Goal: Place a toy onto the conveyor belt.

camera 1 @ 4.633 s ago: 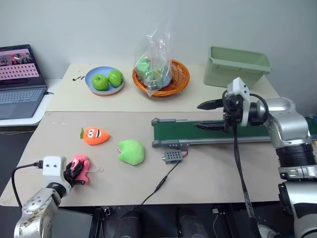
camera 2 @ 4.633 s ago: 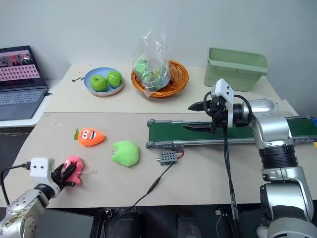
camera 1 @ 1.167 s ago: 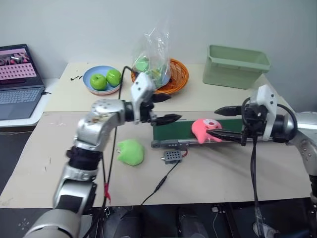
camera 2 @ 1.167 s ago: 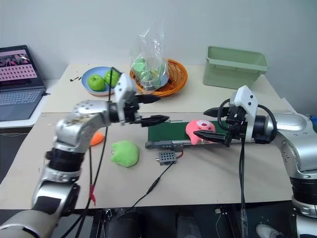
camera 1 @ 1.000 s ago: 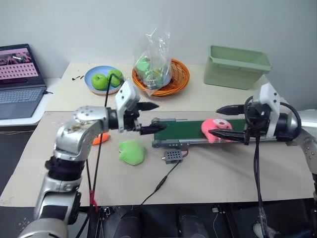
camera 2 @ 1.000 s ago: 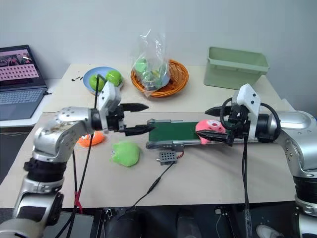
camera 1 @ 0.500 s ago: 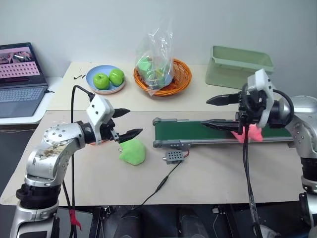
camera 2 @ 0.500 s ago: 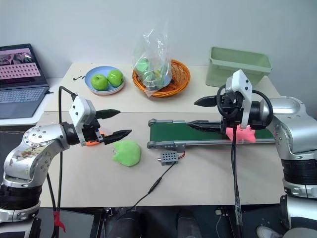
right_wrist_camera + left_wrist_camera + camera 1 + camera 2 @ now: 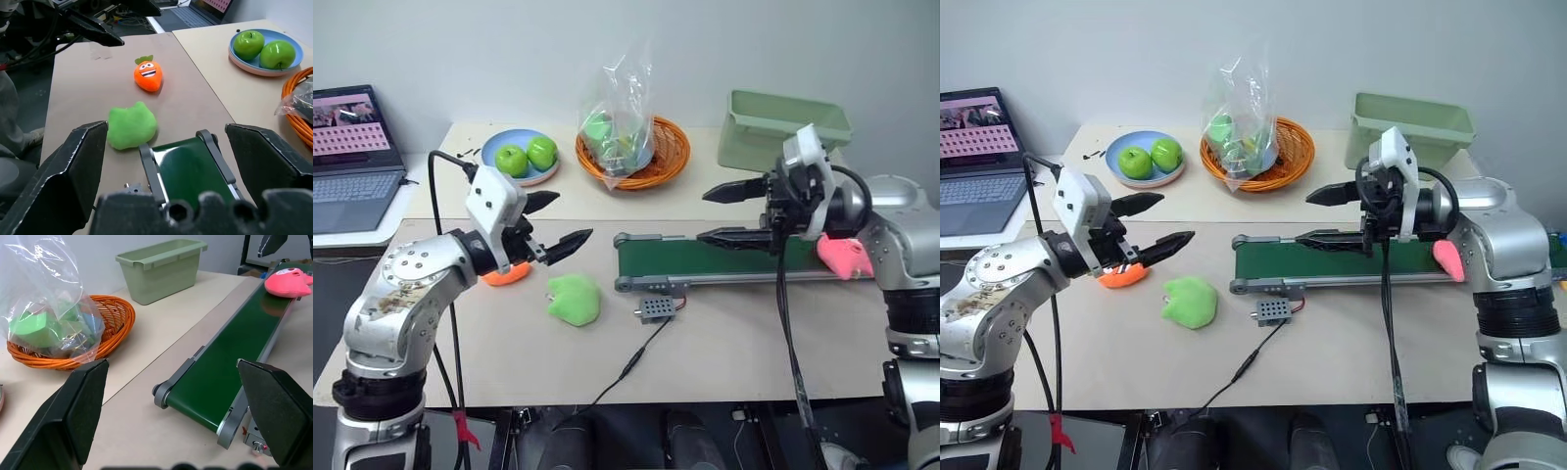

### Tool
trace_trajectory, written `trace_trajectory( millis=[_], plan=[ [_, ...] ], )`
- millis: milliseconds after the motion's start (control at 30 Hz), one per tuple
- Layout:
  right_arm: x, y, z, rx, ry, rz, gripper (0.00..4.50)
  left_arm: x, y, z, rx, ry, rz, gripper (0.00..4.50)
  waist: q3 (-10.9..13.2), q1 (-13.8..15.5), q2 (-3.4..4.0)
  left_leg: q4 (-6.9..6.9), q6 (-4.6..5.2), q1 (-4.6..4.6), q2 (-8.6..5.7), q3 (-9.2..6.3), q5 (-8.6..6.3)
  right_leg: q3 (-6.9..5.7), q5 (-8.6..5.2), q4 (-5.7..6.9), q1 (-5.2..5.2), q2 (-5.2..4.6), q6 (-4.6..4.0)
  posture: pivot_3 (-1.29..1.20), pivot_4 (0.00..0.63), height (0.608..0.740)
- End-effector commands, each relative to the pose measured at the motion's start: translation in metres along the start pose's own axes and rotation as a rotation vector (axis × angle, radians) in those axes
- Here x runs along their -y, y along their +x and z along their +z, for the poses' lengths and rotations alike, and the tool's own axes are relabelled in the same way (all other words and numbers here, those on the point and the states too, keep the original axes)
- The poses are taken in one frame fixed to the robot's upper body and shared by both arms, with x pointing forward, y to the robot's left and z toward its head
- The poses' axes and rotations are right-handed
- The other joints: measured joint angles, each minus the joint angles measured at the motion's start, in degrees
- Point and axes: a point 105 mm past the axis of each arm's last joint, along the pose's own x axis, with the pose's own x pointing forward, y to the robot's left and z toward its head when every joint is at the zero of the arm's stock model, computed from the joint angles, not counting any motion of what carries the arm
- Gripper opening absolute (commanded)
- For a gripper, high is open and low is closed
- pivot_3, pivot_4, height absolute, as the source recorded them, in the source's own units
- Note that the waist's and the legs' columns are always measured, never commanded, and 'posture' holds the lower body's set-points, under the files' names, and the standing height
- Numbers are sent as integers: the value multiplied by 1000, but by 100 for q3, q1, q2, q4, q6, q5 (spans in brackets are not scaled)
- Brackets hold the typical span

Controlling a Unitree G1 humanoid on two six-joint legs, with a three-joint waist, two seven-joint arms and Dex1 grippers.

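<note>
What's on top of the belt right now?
The pink toy lies on the belt near its far end. In the head views the right arm hides part of that end. Both pincers stand open and hold nothing.

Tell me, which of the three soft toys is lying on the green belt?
The pink toy, at the far end of the conveyor belt. The orange toy and green toy lie on the table beside it.

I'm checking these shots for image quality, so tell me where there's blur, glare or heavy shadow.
Left wrist view: the left gripper's fingers loom dark and soft, while the conveyor belt and toy stay sharp; the plastic bag shows bright glare. Right wrist view: the near fingers are dark and blurred, the orange plush crisp. Head views: even lighting, soft shadows under the lime-green plush.
</note>
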Motion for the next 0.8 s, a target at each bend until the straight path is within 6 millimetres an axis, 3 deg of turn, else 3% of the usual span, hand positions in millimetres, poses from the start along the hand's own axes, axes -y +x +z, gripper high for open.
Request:
trace_trajectory(
  millis=[33,800],
  plan=[
    [3,-2,15,18,-62,-24,4500,0,-1,18,58,33,16,4473,0,1,0,0,0,0,0,0,0,0,0,0,0,0,0,0,150,740],
    [7,-24,11,-9,-74,-120,4500,7,25,25,114,-16,-63,4473,0,-1,0,0,0,0,-1,1,0,1,0,-1,0,1,0,0,150,740]
  ],
)
